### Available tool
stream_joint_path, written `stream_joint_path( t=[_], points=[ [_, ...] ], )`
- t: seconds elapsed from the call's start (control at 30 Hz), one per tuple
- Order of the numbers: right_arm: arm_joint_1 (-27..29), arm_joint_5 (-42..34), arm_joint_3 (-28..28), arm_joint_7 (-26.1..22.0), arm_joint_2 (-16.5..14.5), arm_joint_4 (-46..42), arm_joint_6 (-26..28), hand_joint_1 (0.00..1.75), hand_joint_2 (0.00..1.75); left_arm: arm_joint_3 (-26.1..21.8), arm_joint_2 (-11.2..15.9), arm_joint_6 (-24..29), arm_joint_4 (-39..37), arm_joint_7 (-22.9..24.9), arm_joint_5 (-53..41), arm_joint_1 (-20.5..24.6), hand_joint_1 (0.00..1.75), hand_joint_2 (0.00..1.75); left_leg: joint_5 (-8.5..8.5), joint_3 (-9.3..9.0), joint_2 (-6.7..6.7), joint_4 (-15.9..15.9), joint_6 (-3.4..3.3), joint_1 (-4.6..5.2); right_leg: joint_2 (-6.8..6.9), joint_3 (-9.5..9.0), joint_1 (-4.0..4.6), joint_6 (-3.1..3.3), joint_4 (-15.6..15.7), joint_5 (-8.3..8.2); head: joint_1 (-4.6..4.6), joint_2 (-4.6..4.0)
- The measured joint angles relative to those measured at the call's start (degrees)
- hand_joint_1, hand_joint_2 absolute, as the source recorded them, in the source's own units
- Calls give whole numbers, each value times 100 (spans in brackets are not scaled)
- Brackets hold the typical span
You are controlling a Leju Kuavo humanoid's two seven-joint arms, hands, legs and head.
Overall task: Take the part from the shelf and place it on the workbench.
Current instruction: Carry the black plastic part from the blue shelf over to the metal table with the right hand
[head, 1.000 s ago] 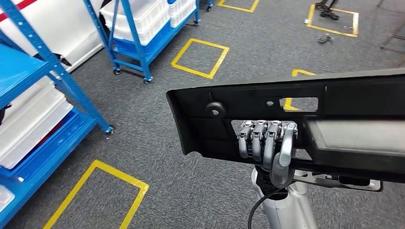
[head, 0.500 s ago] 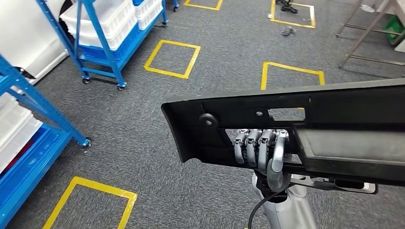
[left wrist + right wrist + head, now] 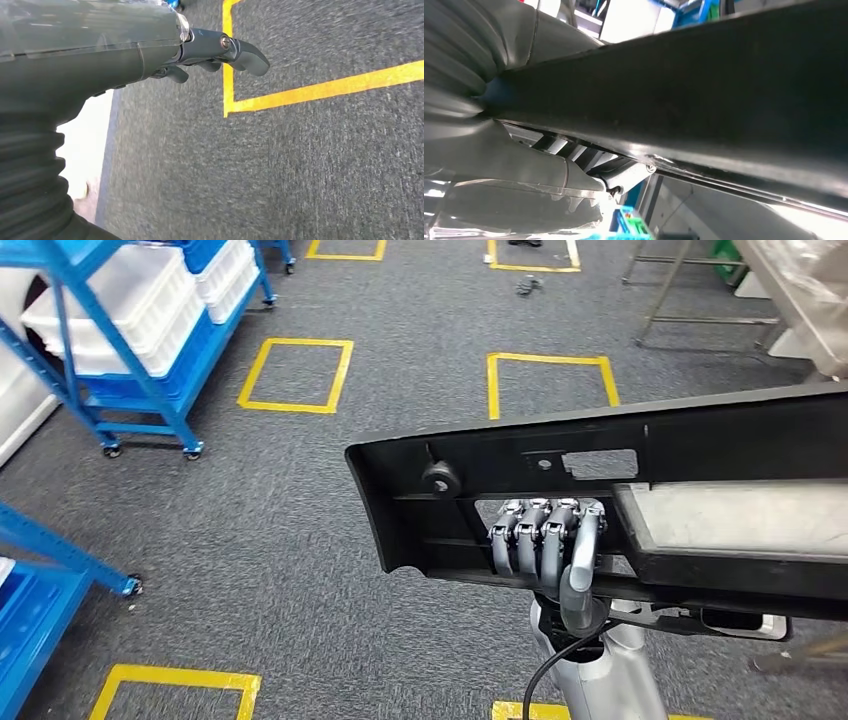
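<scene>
Right hand (image 3: 548, 545) grips long black part (image 3: 640, 490), fingers curled through its slot; left hand (image 3: 215, 50) holds nothing, fingers loosely curled.

Grey carpet (image 3: 300, 540) is being crossed by yellow tape squares (image 3: 296, 375). White bins (image 3: 140, 300) are being held on a blue wheeled rack (image 3: 150, 390) at upper left; metal table legs (image 3: 690, 300) are being shown at upper right.

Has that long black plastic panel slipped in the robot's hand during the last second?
No. The long black plastic panel sits unchanged against the right hand gripping it; only the floor's yellow tape squares shifted, as the camera turned.
</scene>
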State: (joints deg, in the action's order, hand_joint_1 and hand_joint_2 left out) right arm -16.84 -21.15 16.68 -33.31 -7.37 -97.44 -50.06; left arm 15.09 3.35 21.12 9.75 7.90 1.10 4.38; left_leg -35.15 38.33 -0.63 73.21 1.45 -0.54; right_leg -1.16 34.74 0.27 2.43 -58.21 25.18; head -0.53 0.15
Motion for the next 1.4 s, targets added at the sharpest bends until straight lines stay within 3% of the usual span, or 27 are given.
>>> stream_joint_path(
  t=[0.03,0.07,0.1,0.17,0.23,0.3,0.37,0.43,0.5,0.53,0.57,0.6,0.67,0.73,0.8,0.83,0.9,0.97,1.03,1.07,1.1,1.13,1.2,1.27,1.33,1.4],
  points=[
    [12,-2,0,4,2,0,2,175,175,10,-1,-1,0,9,-3,-6,0,175,40,77,9,103,10,-6,-88,1,-4,-4,-15,6,2,0],
    [24,-5,0,7,4,-1,3,175,175,19,-2,-2,0,19,-5,-10,0,175,192,49,17,-18,18,-16,-179,1,-13,-16,-38,15,3,0],
    [35,-8,0,8,7,-2,3,175,175,26,-3,-2,0,27,-7,-11,0,175,420,-73,53,-340,26,-31,-263,0,-26,-37,-68,31,4,0],
    [49,-11,0,12,12,-5,6,175,175,35,-4,-2,-3,37,-9,-14,0,175,736,-360,277,-1044,34,-67,-404,29,-44,-95,-145,71,6,0],
    [60,-12,0,16,16,-22,11,175,175,43,-6,-1,-8,40,-10,-5,0,175,784,-476,429,-1330,6,-72,-509,82,-54,-165,-188,78,11,1],
    [77,-13,0,22,24,-43,22,175,175,51,-13,0,-9,44,-8,21,0,175,802,-492,337,-1366,-66,-55,-592,109,-68,-233,-177,58,16,0],
    [80,-23,0,33,33,-53,42,175,175,56,-26,11,-9,57,-5,35,0,175,833,-519,210,-1417,-147,-56,-405,171,-59,-285,-306,149,3,0],
    [67,-56,0,42,43,-53,58,175,175,56,-31,48,-9,69,1,24,0,175,843,-532,84,-1450,-205,-46,-77,431,-53,-326,-853,447,-14,0],
    [62,-96,0,44,61,-33,64,175,175,56,-31,110,-9,73,12,7,0,175,831,-530,-49,-1451,-230,-25,51,784,-71,-354,-1547,721,-18,0],
    [63,-108,0,44,72,-19,67,175,175,56,-32,154,-9,73,15,2,0,175,823,-534,-117,-1451,-233,-18,72,864,-78,-358,-1695,726,-18,0],
    [63,-113,0,44,81,-7,70,175,175,56,-34,202,-9,71,17,1,0,175,814,-543,-182,-1451,-233,-13,88,835,-81,-354,-1630,630,-18,1],
    [61,-116,0,44,87,2,75,175,175,56,-38,249,-9,66,21,3,0,175,802,-559,-242,-1451,-228,-9,126,685,-76,-338,-1340,452,-18,1],
    [49,-123,0,44,90,10,85,175,175,56,-51,299,-9,49,42,6,0,175,769,-602,-347,-1451,-201,6,372,265,-17,-269,-541,146,-18,1],
    [33,-127,0,44,91,12,88,175,175,55,-60,307,-9,36,71,3,0,175,739,-636,-442,-1455,-152,21,540,62,57,-199,-135,69,-15,0],
    [32,-127,0,42,97,12,91,175,175,54,-66,301,-8,27,97,7,0,175,718,-674,-549,-1476,-94,27,437,55,74,-146,-96,69,-13,0],
    [36,-123,0,39,101,10,93,175,175,54,-67,293,-8,23,113,11,0,175,692,-692,-530,-1463,-64,22,372,33,59,-118,-60,52,-12,0],
    [33,-114,0,29,101,12,96,175,175,51,-69,276,-7,16,149,8,0,175,514,-597,-291,-1196,-16,8,249,-21,13,-55,18,14,-1,0],
    [34,-109,0,21,99,22,97,175,175,47,-70,268,-7,15,174,-11,0,175,182,-246,-35,-490,13,-9,125,-37,-2,-21,33,6,9,0],
    [42,-103,0,20,99,38,98,175,175,42,-71,264,-7,18,187,-24,0,175,38,81,11,95,36,-13,-34,-39,-2,-14,16,13,11,0],
    [43,-98,0,20,99,47,101,175,175,37,-70,260,-7,20,191,-30,0,175,137,113,15,92,43,-16,-121,-40,-8,-19,-2,19,12,0],
    [41,-92,0,22,99,53,105,175,175,32,-68,256,-7,19,195,-32,0,175,330,46,30,-120,47,-22,-210,-41,-17,-32,-27,30,13,1],
    [36,-86,0,27,99,57,113,175,175,28,-65,253,-7,8,197,-34,0,175,565,-99,89,-494,50,-35,-290,-39,-29,-53,-59,48,13,1],
    [18,-81,0,35,98,62,134,175,175,16,-60,252,-7,-45,220,-32,0,175,820,-368,305,-1146,37,-60,-427,0,-34,-112,-138,88,16,1],
    [6,-78,0,37,99,67,160,175,175,-9,-60,247,-7,-106,269,-13,0,175,819,-449,406,-1341,-15,-54,-528,51,-41,-174,-171,91,20,0],
    [2,-73,0,37,102,69,173,175,175,-45,-66,219,-7,-143,317,22,0,175,846,-462,297,-1375,-93,-48,-570,72,-58,-236,-170,80,22,1],
    [-20,-68,0,37,103,71,175,175,175,-78,-76,189,-7,-168,347,32,0,175,875,-480,171,-1423,-173,-58,-341,177,-49,-294,-388,225,-1,1]
  ],
)
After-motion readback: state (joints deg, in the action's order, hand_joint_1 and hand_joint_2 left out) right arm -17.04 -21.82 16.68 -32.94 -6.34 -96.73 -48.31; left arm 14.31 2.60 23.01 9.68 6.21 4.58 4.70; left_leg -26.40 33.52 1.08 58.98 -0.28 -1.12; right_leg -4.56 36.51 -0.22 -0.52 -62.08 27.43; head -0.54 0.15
